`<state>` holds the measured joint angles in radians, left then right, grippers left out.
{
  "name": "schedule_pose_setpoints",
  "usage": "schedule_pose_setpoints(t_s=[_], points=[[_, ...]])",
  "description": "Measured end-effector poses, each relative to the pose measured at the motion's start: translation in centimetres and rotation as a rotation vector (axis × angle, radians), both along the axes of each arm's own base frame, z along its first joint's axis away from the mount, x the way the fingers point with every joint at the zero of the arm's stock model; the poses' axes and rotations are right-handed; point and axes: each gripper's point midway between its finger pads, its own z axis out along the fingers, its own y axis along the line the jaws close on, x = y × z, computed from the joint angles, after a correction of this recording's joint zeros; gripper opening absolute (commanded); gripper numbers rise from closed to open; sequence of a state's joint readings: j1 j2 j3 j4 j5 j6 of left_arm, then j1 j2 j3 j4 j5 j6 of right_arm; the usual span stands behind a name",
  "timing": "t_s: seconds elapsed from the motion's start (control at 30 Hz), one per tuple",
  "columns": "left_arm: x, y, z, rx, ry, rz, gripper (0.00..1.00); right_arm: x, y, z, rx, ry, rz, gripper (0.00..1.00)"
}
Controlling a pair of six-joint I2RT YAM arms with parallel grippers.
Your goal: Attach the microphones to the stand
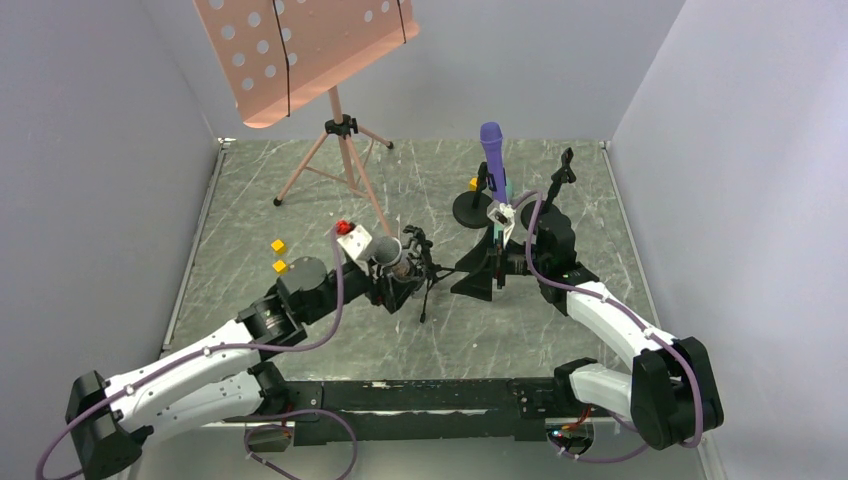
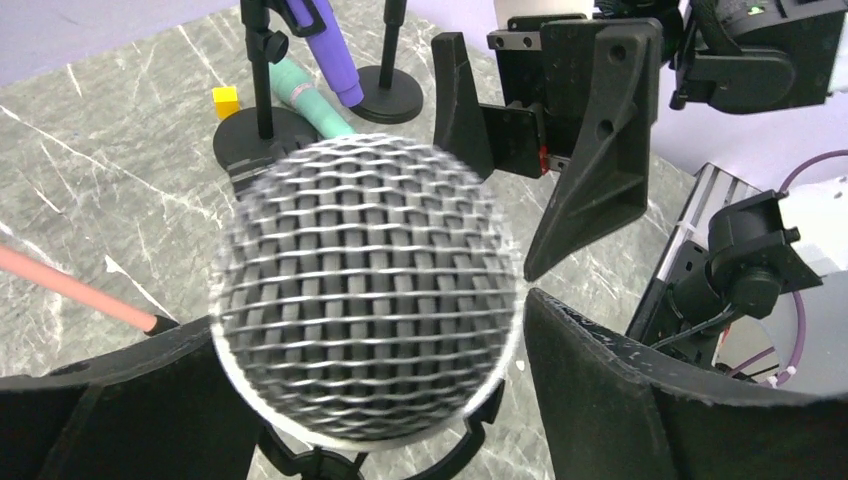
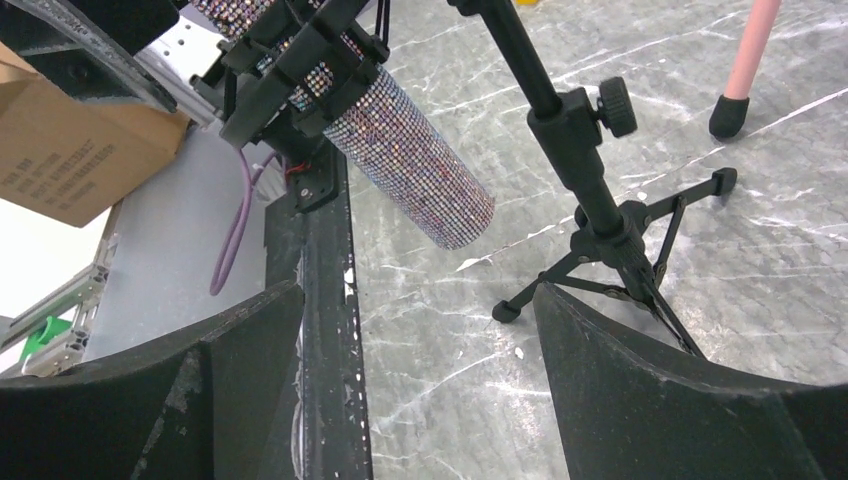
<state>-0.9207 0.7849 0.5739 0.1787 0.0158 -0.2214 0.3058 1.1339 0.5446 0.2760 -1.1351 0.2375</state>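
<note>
The glittery bronze microphone point(image 3: 400, 140) sits slanted in the black clip point(image 3: 300, 60) of a small tripod stand point(image 3: 610, 230). Its silver mesh head point(image 2: 365, 290) fills the left wrist view and also shows from above point(image 1: 388, 250). My left gripper point(image 1: 395, 262) point(image 2: 365, 320) is open around that head, with a gap at the right finger point(image 2: 640, 400). My right gripper point(image 1: 480, 272) point(image 3: 418, 300) is open and empty, well above the table beside the tripod. The purple microphone point(image 1: 492, 152) point(image 2: 335, 55) stands upright at a round-base stand point(image 1: 472, 208). The mint-green microphone point(image 2: 305, 95) leans low beneath it.
A pink music stand point(image 1: 300, 50) on a tripod point(image 1: 340, 160) stands at the back left; one leg point(image 3: 745, 50) is near the small tripod. Yellow cubes point(image 1: 279, 246) point(image 1: 473, 184) lie on the table. A second round-base stand point(image 2: 390, 95) and a cardboard box point(image 3: 70, 140) are nearby.
</note>
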Motion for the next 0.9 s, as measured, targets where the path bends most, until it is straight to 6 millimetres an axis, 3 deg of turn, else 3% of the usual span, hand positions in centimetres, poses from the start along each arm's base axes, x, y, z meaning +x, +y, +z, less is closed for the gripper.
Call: schedule_pose_setpoints(t_s=[0.1,0.2,0.57,0.9], points=[[0.9,-0.8,0.3,0.029,0.022,0.013,0.69,0.1,-0.1,0.0,0.000,-0.002,-0.002,0.91],[1.7,-1.6,0.5,0.053,0.037,0.021,0.69,0.1,-0.1,0.0,0.000,-0.003,-0.004,0.91],[2.5,-3.4,2.1,0.088,0.047,-0.009,0.96,0.3,-0.4,0.3,0.004,-0.013,-0.014,0.91],[1.4,-2.8,4.7,0.046,0.016,-0.038,0.99,0.3,-0.4,0.3,0.005,-0.013,-0.012,0.91]])
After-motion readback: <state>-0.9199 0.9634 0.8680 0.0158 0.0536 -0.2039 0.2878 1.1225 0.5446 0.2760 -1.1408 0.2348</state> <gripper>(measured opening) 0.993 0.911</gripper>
